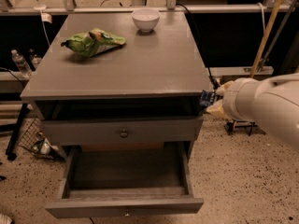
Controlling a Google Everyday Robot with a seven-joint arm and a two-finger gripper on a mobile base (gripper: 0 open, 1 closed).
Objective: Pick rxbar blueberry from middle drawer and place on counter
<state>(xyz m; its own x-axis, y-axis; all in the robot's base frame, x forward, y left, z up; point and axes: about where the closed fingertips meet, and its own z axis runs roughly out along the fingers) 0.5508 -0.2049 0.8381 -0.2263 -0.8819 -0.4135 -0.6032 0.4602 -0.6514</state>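
Observation:
The rxbar blueberry (208, 98), a small dark blue bar, sits between the pale fingers (223, 87) of my gripper (211, 99), which is shut on it. The gripper hangs just off the right side of the cabinet, level with the gap under the counter (140, 59) edge. My white arm (266, 108) comes in from the right. The middle drawer (124, 206) is pulled out low at the front; its bare floor shows nothing on it.
A green snack bag (92, 42) lies at the counter's back left and a white bowl (145, 19) at the back middle. A closed drawer front with a round knob (124, 133) sits above the open drawer. A yellow pole (267, 31) stands at right.

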